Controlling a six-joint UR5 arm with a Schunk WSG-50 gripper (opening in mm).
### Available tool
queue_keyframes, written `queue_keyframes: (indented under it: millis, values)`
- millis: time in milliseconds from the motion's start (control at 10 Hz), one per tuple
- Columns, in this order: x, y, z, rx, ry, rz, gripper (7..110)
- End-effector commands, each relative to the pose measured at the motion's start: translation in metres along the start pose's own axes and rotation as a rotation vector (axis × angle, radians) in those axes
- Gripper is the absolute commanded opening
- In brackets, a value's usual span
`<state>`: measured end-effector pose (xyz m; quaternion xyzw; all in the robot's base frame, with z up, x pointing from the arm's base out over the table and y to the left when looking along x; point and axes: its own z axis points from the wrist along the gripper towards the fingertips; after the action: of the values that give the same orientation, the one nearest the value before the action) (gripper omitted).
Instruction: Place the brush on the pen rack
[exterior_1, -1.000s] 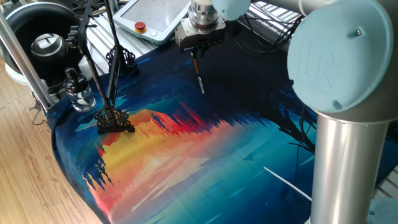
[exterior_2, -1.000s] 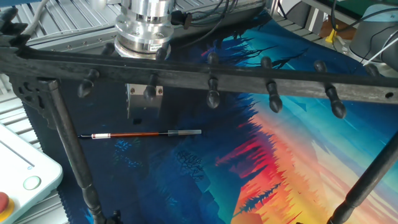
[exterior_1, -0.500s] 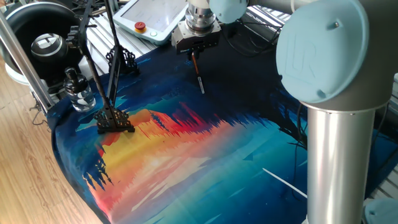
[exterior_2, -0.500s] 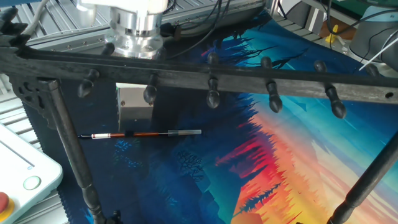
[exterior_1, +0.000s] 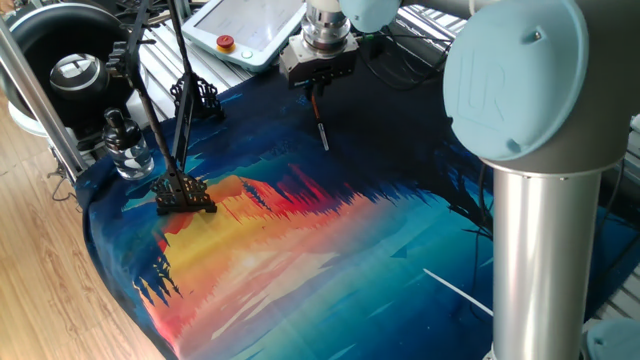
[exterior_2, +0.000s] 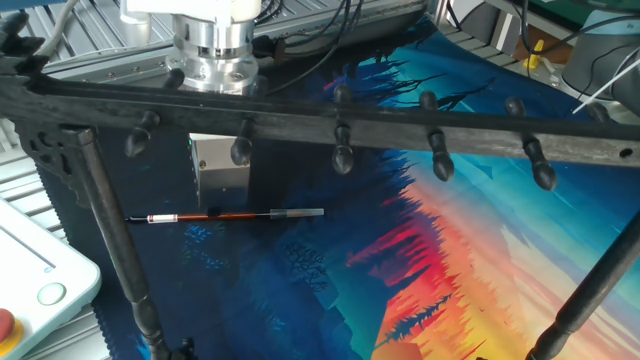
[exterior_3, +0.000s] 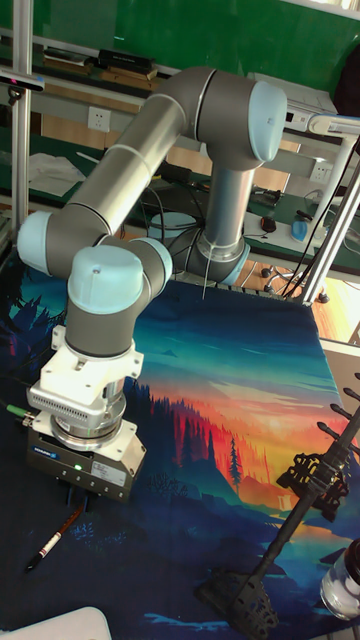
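Nearest in the other fixed view, the pen rack (exterior_2: 400, 130) is spanning the foreground w/ its pegged top bar, nothing hanging or resting on it; its footed base is sitting on the orange part of the mat (exterior_1: 300, 250) in one fixed view, well apart from the work area.

Behind it, the brush (exterior_2: 225, 215) is lying flat on the dark blue patch of the mat, pale tip pointing away from the white pendant (exterior_2: 30, 280), exactly where it was lying 1 s ago; not lifted yet.

Farther back, the gripper (exterior_2: 220, 185) is the thing changing: vs 1 s ago it has been sliding sideways along the shaft and settling lower, so its finger plate is now hanging right over the reddish-brown section, approx. mid-shaft; over the last half sec it is barely moving.

Jaws: can't tell if spread or closed, since only one finger face is showing.

Meaning, prob.: alignment is finishing and the pinch is coming next; carrying to the rack is still all ahead.
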<state>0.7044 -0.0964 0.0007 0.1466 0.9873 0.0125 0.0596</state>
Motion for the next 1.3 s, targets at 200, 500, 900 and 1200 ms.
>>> queue_keyframes:
  millis: [200, 500, 900, 1200]
  values:
    - [-0.006, 0.002, 0.007, -0.028, -0.019, 0.042, 22]
    - [-0.007, 0.002, 0.009, -0.025, -0.015, 0.039, 22]
    - [0.0, 0.008, 0.011, -0.028, 0.001, 0.035, 22]
    - [0.009, 0.008, 0.011, -0.02, 0.012, 0.035, 22]
